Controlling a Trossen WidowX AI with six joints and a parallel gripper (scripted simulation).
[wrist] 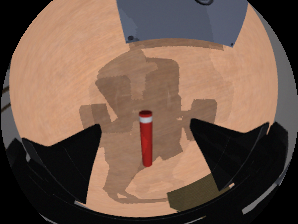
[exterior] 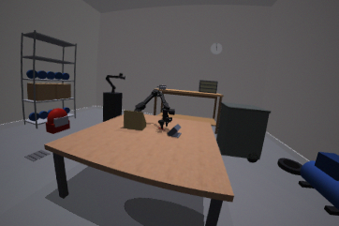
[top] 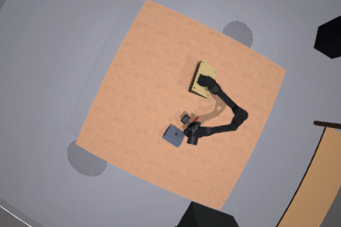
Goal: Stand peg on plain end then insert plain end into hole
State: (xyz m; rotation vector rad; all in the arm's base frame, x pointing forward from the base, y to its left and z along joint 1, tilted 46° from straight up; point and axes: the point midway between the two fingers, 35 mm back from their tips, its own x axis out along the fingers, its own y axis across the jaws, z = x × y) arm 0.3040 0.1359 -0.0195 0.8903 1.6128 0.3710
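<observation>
The red peg (wrist: 146, 142) (top: 195, 120) lies on its side on the table, its white-banded end toward the panel in the wrist view. The blue-grey sloped panel (wrist: 175, 25) (top: 171, 137) (exterior: 174, 129) stands just beyond it. Its dark hole (wrist: 204, 1) (top: 176, 134) is partly cut off at the top of the wrist view. My gripper (wrist: 146, 125) is wide open and above the peg, which shows between the two spread fingers without being held. In the exterior view the gripper (exterior: 163, 125) is low over the table beside the panel; the fingers are too small there to judge the gap.
A yellowish board (top: 203, 67) (exterior: 135, 120) stands by the arm's base. A corner of an olive surface (wrist: 192, 194) shows at the bottom of the wrist view, near the right finger. The wooden table (top: 137, 74) (exterior: 154, 158) carries all of this.
</observation>
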